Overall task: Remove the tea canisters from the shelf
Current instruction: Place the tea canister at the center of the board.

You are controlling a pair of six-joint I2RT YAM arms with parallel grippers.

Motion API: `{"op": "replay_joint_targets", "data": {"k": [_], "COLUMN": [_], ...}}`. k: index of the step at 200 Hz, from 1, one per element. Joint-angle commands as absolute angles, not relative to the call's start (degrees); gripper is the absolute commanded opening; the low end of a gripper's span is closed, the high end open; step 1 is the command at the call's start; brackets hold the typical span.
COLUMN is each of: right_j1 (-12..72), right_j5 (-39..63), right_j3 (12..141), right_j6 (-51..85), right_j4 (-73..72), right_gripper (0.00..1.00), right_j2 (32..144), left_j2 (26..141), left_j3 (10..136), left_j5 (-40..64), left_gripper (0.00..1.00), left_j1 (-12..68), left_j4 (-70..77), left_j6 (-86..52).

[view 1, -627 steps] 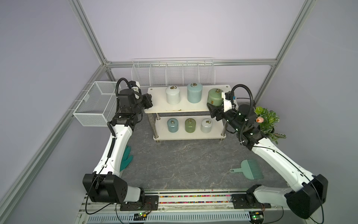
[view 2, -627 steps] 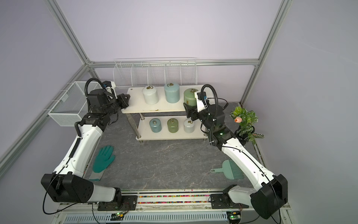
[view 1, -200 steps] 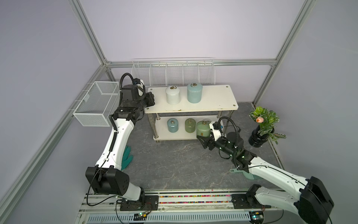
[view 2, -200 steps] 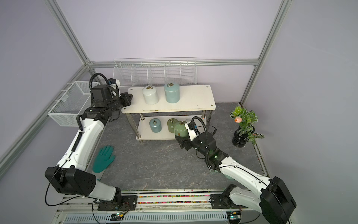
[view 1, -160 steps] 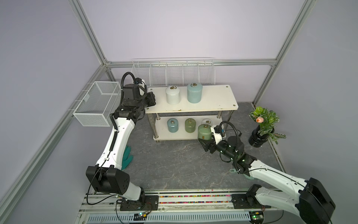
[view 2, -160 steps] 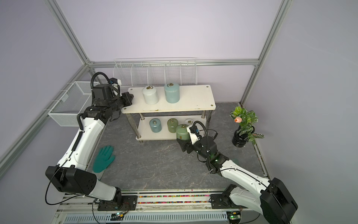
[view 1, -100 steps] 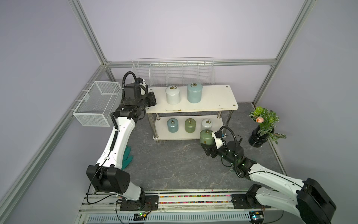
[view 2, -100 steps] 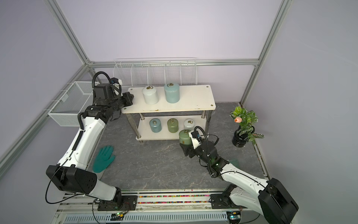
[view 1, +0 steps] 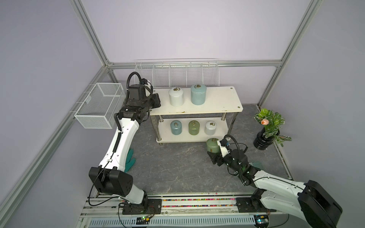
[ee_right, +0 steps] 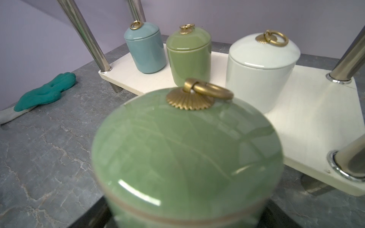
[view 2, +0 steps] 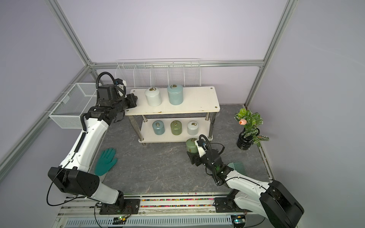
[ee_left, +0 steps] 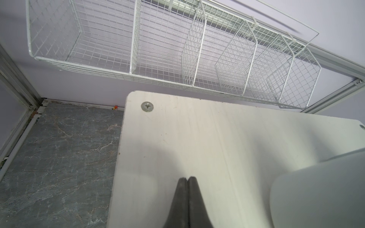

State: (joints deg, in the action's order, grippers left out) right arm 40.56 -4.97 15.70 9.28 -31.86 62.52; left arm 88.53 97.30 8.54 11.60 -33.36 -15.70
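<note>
My right gripper (view 1: 214, 156) is shut on a green tea canister (view 1: 212, 145) (ee_right: 185, 158), held upright low over the dark floor just in front of the shelf's right front post. The shelf (view 1: 223, 102) carries a white canister (view 1: 176, 96) and a pale blue one (view 1: 198, 94) on its top board. Its lower board (ee_right: 296, 110) holds a pale blue (ee_right: 145, 51), a green (ee_right: 188, 53) and a white canister (ee_right: 260, 69). My left gripper (ee_left: 187, 178) is shut and empty over the top board's left end, beside the white canister.
A black vase with a plant (view 1: 263, 141) stands at the right. A teal glove (view 2: 105, 161) lies on the floor at the left and a teal brush (view 2: 238, 165) behind my right arm. White wire baskets hang at the left (view 1: 98, 106) and along the back (view 1: 177, 75).
My right gripper has carried the green canister down and forward, away from the shelf's top board toward the open floor. The left arm has hardly moved.
</note>
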Motion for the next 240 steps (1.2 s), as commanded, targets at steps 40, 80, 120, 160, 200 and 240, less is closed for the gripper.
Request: {"op": "replay_joint_targets", "data": {"k": [40,80,120,160,200,240], "right_j1": [41.3,41.4,41.4,41.5,41.9,44.1], "right_j5": [-6.8,-7.4,-6.9,-6.9,-7.5,-8.9], "right_j3": [14.1,14.4,14.9,15.5,14.5,14.6], "right_j6": [11.0,11.2,11.9,12.4,14.7,16.1], "right_j4": [-43.2,-46.0,-49.0,-50.5,-49.1,-43.8], "right_gripper": [0.32,0.32,0.31,0.31,0.31,0.37], "right_j2": [66.1,72.9,79.8,84.9,87.2,88.4], "left_j2": [89.5,90.2,91.2,92.2,92.3,92.3], "left_j3": [96.1,96.7,97.7,98.4,98.4,98.2], "left_j5": [8.8,8.8,8.5,8.3,8.2,7.9], "left_gripper": [0.00,0.00,0.00,0.00,0.00,0.00], "left_j1": [13.3,13.6,13.9,14.3,14.8,15.0], "left_j4": [-38.9,-39.0,-39.4,-39.8,-39.8,-40.0], "left_j6": [-15.2,-15.1,-14.9,-14.7,-14.5,-14.2]}}
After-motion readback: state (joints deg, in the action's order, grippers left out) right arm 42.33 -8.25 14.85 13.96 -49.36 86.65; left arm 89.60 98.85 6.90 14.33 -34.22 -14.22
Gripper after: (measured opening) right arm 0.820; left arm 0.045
